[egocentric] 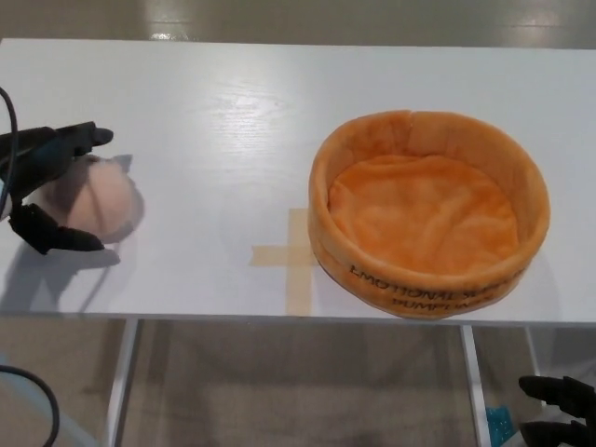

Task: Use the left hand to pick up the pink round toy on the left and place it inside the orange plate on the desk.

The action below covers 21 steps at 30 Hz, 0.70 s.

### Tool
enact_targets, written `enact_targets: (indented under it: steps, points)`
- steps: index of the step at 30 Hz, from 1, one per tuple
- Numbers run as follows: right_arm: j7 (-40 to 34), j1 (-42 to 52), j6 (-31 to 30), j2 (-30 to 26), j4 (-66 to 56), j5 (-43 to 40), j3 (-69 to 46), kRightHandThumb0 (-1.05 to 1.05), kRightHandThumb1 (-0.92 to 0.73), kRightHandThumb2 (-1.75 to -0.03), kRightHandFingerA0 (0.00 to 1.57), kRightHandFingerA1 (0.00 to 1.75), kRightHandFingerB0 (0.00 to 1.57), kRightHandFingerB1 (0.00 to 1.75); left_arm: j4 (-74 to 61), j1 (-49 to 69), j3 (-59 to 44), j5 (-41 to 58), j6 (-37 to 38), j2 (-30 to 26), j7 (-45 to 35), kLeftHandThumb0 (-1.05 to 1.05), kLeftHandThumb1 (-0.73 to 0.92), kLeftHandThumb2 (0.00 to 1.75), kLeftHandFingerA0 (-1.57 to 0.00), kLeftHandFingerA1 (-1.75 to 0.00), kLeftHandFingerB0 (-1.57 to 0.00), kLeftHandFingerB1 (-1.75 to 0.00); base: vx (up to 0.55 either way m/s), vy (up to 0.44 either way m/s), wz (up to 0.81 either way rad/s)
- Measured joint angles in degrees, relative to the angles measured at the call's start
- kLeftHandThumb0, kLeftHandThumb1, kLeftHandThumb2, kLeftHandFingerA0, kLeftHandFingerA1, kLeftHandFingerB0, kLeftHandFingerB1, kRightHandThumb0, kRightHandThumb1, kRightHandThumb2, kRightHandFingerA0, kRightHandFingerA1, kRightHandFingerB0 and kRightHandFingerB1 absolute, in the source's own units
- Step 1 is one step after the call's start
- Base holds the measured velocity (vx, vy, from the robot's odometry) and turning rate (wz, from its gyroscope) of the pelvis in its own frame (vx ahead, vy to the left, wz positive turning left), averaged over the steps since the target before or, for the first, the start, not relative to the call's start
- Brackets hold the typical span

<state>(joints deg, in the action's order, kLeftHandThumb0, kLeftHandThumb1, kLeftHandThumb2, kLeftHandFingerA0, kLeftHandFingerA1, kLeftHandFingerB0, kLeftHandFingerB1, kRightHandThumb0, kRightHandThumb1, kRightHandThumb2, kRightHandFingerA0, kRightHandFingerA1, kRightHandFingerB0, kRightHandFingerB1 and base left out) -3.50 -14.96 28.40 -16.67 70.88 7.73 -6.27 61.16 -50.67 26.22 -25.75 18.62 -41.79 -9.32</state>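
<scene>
Far to the left of the plate (428,212), near the desk's (233,102) left edge, I see my left hand (42,182) wrapped around the toy (93,197): two fingers (70,140) reach over its far side and the thumb (58,238) hooks under its near side, so the hand is closed on the pink ball, which looks to be touching the desk, though I cannot be sure it rests there. Between toy and plate lies bare white top, with only a tan tape cross (291,256) just beside the plate's left wall; nothing stands in that stretch. Inside, the plate is a soft orange hollow with dark lettering on its near wall, too blurred for me to read. My left wrist is cut off by the frame edge. My right hand (559,414) shows below and right of the plate, under the desk edge, partly cropped; it is open and holds nothing.
</scene>
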Motion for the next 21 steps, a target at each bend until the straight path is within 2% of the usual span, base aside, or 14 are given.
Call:
enact_targets:
  steps: [1, 2, 3, 6, 7, 9, 10, 11, 13, 14, 15, 16, 17, 21]
  points:
    - [0.05, -0.04, 0.00, 0.00, 0.00, 0.00, -0.05, -0.14, -0.64, -0.59, 0.59, 0.55, 0.58, 0.48, 0.39, -0.04, -0.05, -0.43, 0.34, 0.00, 0.38, -0.50, 0.32, 0.72, 0.00, -0.19, -0.06, -0.30, 0.00, 0.000, 0.00]
    - [0.08, -0.09, 0.00, 0.00, 0.02, 0.00, -0.09, -0.14, -0.64, -0.59, 0.58, 0.54, 0.58, 0.48, 0.64, -0.05, -0.09, -0.70, 0.53, -0.01, 0.61, -0.55, 0.38, 0.54, 0.00, -0.24, -0.08, -0.28, 0.00, 0.000, 0.00]
    - [0.10, -0.14, 0.00, 0.00, 0.04, 0.00, -0.13, -0.13, -0.64, -0.58, 0.58, 0.54, 0.58, 0.49, 0.84, -0.05, -0.12, -0.87, 0.70, -0.01, 0.84, -0.51, 0.34, 0.74, -0.02, -0.28, -0.03, -0.34, 0.00, 0.000, 0.00]
    - [0.12, -0.17, 0.00, 0.00, 0.05, 0.00, -0.27, -0.13, -0.64, -0.59, 0.58, 0.54, 0.58, 0.48, 1.44, -0.05, -0.18, -1.35, 1.29, -0.01, 1.50, -0.52, 0.35, 0.74, -0.03, -0.29, -0.04, -0.34, 0.00, 0.000, 0.00]
    - [0.12, -0.17, 0.00, 0.00, 0.05, 0.00, -0.28, -0.14, -0.64, -0.59, 0.59, 0.55, 0.58, 0.48, 1.75, -0.05, -0.19, -1.61, 1.61, -0.01, 1.89, -0.30, 0.29, 0.86, 0.00, -0.48, 0.00, -0.48, 0.00, 0.000, 0.00]
    - [0.13, -0.19, 0.00, 0.00, 0.05, 0.00, -0.31, -0.14, -0.64, -0.59, 0.59, 0.55, 0.58, 0.48, 2.02, -0.06, -0.20, -2.12, 1.93, -0.01, 2.27, -0.30, 0.29, 0.86, 0.00, -0.48, 0.00, -0.48, 0.00, 0.000, 0.00]
    - [0.13, -0.20, 0.00, 0.00, 0.05, 0.01, -0.33, -0.14, -0.64, -0.59, 0.60, 0.56, 0.57, 0.48, 2.07, -0.06, -0.21, -2.25, 2.05, -0.01, 2.38, -0.55, 0.43, 0.68, -0.20, -0.39, -0.07, -0.35, 0.00, 0.000, 0.00]
    - [0.13, -0.23, 0.00, 0.00, 0.05, 0.00, -0.34, -0.13, -0.64, -0.58, 0.60, 0.56, 0.57, 0.48, 2.14, -0.06, -0.22, -2.37, 2.19, 0.00, 2.52, -0.40, 0.63, 0.61, -0.48, -0.39, -0.21, -0.31, 0.00, 0.000, 0.00]
    - [0.16, -0.37, 0.00, 0.00, 0.05, 0.00, -0.46, -0.13, -0.64, -0.58, 0.60, 0.56, 0.57, 0.48, 2.41, -0.08, -0.29, -2.66, 2.68, 0.00, 2.92, -0.40, 0.63, 0.61, -0.48, -0.39, -0.21, -0.31, 0.00, 0.000, 0.00]
    - [0.18, -0.45, 0.00, 0.00, 0.05, -0.02, -0.57, -0.12, -0.64, -0.58, 0.62, 0.58, 0.58, 0.48, 2.58, -0.15, -0.47, -2.73, 2.89, 0.02, 2.94, -0.20, 0.78, 0.63, -0.88, -1.02, -0.57, -0.38, 0.00, 0.000, 0.00]
    - [0.18, -0.49, 0.00, 0.00, 0.05, -0.03, -0.60, -0.12, -0.64, -0.58, 0.62, 0.58, 0.58, 0.48, 2.63, -0.17, -0.53, -2.74, 2.97, 0.02, 2.94, -0.19, 0.82, 0.65, -0.92, -1.13, -0.69, -0.42, 0.00, 0.000, 0.00]
    - [0.19, -0.66, 0.00, -0.01, 0.05, -0.05, -0.70, -0.12, -0.64, -0.58, 0.62, 0.58, 0.58, 0.48, 3.07, -0.34, -1.31, -2.68, 3.72, 0.11, 2.94, -0.19, 0.82, 0.65, -0.92, -1.13, -0.69, -0.42, 0.00, 0.000, 0.00]
    - [0.19, -0.68, 0.00, -0.01, 0.05, -0.06, -0.71, -0.13, -0.64, -0.58, 0.65, 0.60, 0.59, 0.48, 3.11, -0.34, -1.38, -2.67, 3.81, 0.13, 2.94, -0.18, 0.82, 0.64, -0.99, -1.03, -0.82, -0.48, 0.00, 0.000, 0.00]
    - [0.23, -1.10, 0.00, -0.01, 0.05, -0.15, -0.91, -0.13, -0.64, -0.59, 0.62, 0.58, 0.57, 0.48, 3.91, -0.48, -2.58, -2.47, 5.31, 0.68, 2.94, -0.16, 0.81, 0.69, -0.98, -1.01, -0.89, -0.70, 0.00, 0.000, 0.00]
